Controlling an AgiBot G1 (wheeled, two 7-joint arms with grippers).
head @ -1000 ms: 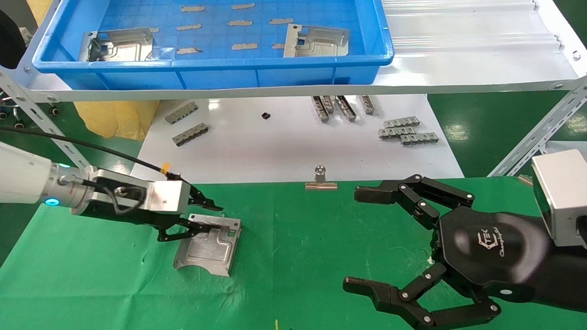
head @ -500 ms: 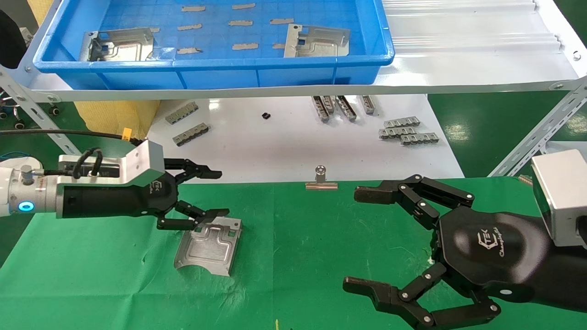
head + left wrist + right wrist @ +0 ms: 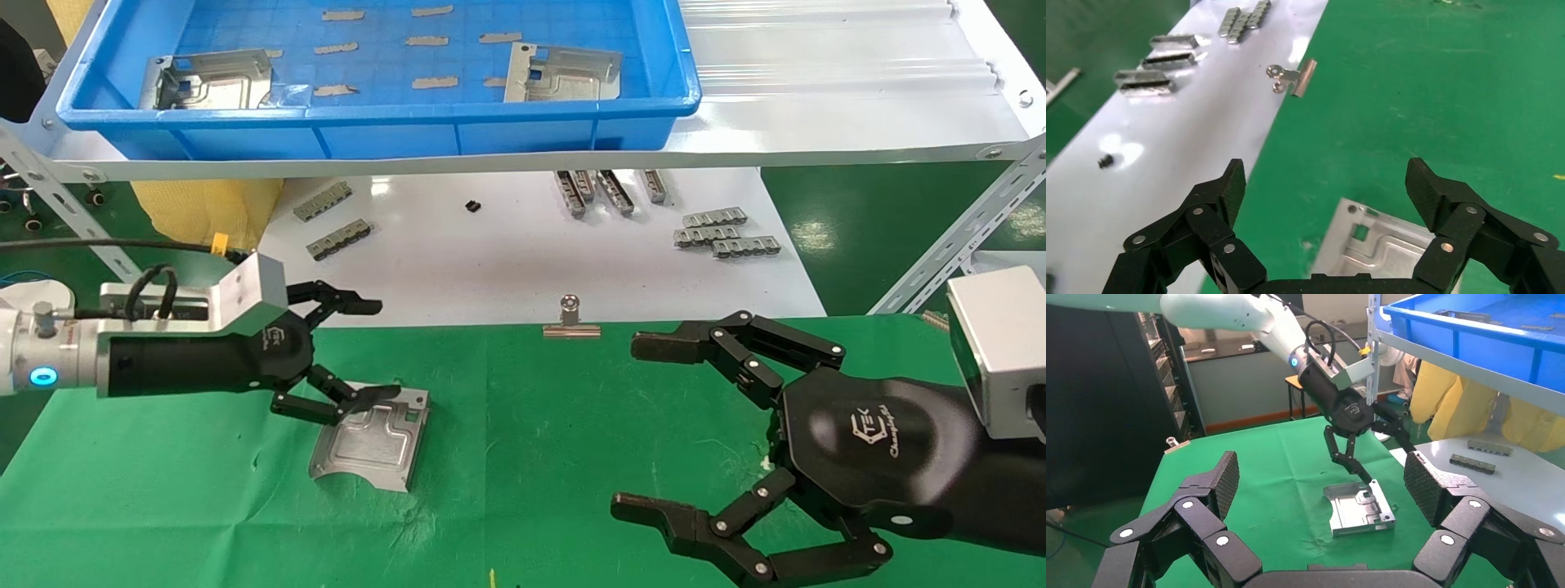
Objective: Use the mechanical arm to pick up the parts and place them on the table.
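The right gripper (image 3: 645,433) waits high over the table (image 3: 531,457), fingers wide and empty. The left gripper (image 3: 372,351) has fingers spread wide too, with one part (image 3: 369,437) lying flat just under its lower finger. Farther off, the blue tray (image 3: 368,126) holds two more parts (image 3: 564,73).

The plate (image 3: 1379,245) under the left gripper (image 3: 1324,184) runs off the left wrist picture's edge — its near half sits behind the jaws' linkage. In the head view one fingertip (image 3: 380,393) covers that plate's far corner. The right gripper (image 3: 645,429) loses its arm to the frame edge. Two plates (image 3: 208,80) in the tray (image 3: 392,135) lie partly behind its front wall — their lower edges are unseen.
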